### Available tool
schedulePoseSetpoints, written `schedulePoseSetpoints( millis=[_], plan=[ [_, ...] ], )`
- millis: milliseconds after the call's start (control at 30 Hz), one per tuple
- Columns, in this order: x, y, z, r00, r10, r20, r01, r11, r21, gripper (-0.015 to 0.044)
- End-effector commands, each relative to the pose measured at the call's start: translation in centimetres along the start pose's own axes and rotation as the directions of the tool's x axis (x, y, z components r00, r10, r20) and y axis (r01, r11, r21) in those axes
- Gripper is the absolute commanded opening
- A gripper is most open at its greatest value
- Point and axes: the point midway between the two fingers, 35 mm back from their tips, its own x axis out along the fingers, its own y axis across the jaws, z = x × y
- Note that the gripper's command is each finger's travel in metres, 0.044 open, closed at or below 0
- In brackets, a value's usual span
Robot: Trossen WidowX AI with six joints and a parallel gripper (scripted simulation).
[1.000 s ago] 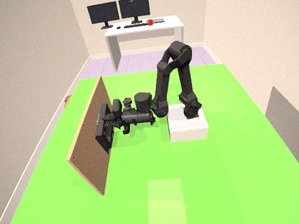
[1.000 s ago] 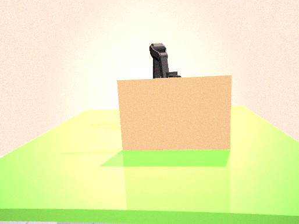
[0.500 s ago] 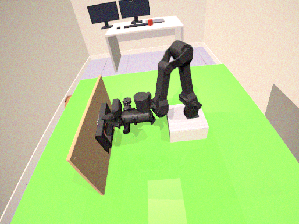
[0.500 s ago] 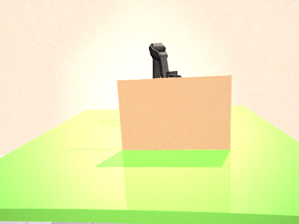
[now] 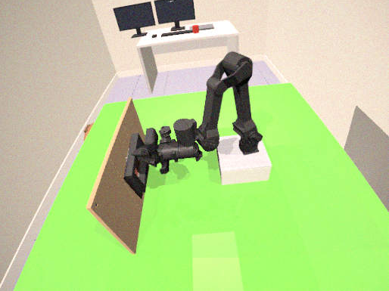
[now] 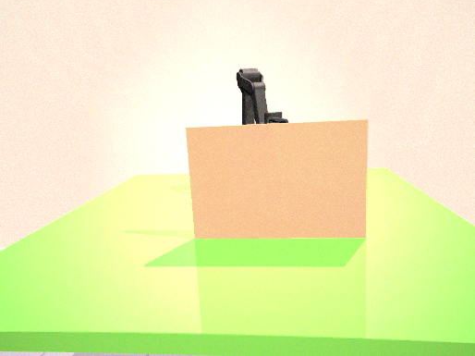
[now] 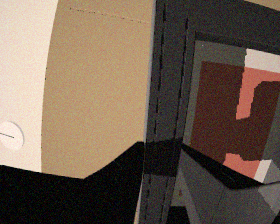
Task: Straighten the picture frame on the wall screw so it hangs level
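The top view is looking down from high across the green bench (image 5: 265,225), taking in the arm (image 5: 242,104) facing the upright board (image 5: 117,176). The exterior view is sitting low behind that board (image 6: 277,178), facing its back. The wrist view is staring close at the board's front.

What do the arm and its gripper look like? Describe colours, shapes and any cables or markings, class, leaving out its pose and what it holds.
The arm is matt dark grey throughout, built of blocky links with rounded, drum-like joints. A squat cylinder sits near the wrist. The gripper is the same dark grey, with flat angular fingers. No cables, labels or markings show. It stands on a white block.
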Motion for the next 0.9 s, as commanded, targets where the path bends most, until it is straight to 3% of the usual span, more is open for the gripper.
schedulePoseSetpoints(
  millis=[0, 867],
  plan=[
    [-0.01, 1.11, -0.02, 1.0, 0.028, 0.002, -0.028, 0.999, 0.016, 0.0],
    [-0.01, 1.01, -0.01, 1.0, 0.028, 0.002, -0.028, 0.999, 0.016, 0.0]
  ],
)
